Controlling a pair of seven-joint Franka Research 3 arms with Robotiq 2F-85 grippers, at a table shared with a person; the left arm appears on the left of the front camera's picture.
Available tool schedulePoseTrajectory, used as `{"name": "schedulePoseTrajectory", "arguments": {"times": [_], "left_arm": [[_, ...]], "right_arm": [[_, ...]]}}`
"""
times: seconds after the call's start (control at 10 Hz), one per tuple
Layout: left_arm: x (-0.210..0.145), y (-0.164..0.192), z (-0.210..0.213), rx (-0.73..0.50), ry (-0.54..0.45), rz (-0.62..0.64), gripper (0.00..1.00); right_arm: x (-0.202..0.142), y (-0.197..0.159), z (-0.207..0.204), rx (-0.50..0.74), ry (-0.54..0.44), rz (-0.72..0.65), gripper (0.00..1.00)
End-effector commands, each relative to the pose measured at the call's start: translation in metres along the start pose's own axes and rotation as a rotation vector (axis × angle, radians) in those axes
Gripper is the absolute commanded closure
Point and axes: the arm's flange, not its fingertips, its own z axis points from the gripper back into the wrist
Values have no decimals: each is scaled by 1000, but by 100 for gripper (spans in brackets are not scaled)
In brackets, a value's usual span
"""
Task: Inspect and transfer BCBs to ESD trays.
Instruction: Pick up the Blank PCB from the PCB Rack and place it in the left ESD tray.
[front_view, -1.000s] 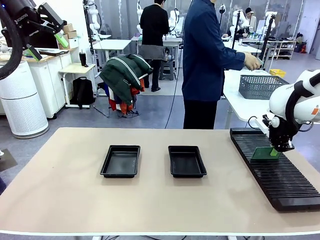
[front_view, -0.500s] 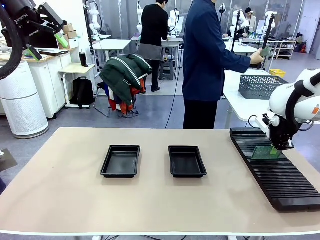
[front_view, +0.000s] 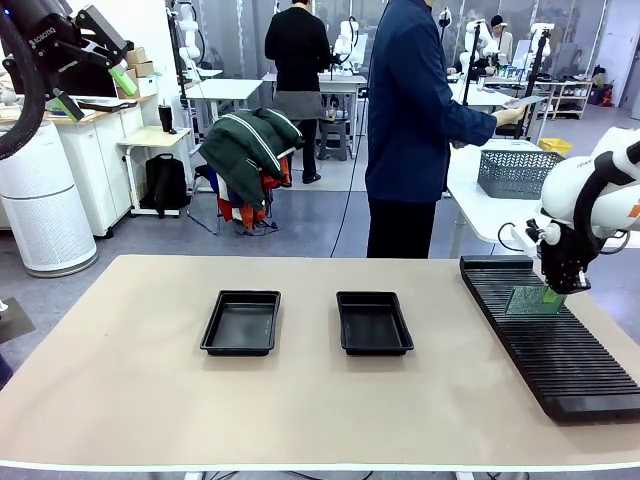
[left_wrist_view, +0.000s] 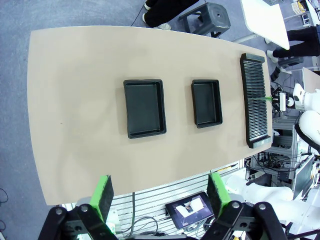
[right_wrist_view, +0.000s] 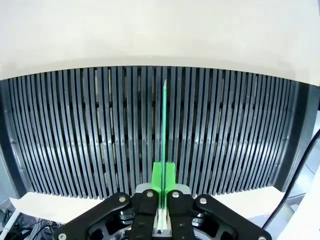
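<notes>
My right gripper (front_view: 553, 293) is shut on one edge of a thin green BCB (front_view: 524, 301), which hangs just above the long black slotted rack (front_view: 545, 350) at the table's right. Seen from the right wrist, the BCB (right_wrist_view: 164, 120) stands edge-on between the shut fingers (right_wrist_view: 157, 175), over the rack's slots (right_wrist_view: 75, 135). Two black ESD trays (front_view: 241, 322) (front_view: 373, 322) lie side by side mid-table with bare floors. My left gripper (front_view: 95, 92) is raised high at the far left, open and holding nothing. From above, its green pads (left_wrist_view: 103, 196) frame both trays (left_wrist_view: 145, 107) (left_wrist_view: 206, 102).
A person in a dark blue jacket (front_view: 415, 110) stands at the table's far edge, turned right, holding a flat board (front_view: 522, 101) above a grey mesh basket (front_view: 515, 172) on a side table. The tabletop (front_view: 300, 400) is bare in front of the trays.
My right gripper has lifted the BCB slightly up over the rack. The person's hand with the board has shifted. The left arm has not moved.
</notes>
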Motion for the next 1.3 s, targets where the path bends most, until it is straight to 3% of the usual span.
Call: {"name": "schedulePoseTrajectory", "arguments": {"times": [0.0,0.6,1.2], "left_arm": [[-2,1,0,0,-7,1,0],[-2,1,0,0,-7,1,0],[-2,1,0,0,-7,1,0]], "right_arm": [[6,2,23,-1,16,-22,100],[9,27,130,-19,-27,-61,100],[6,34,159,-68,-35,-58,100]]}}
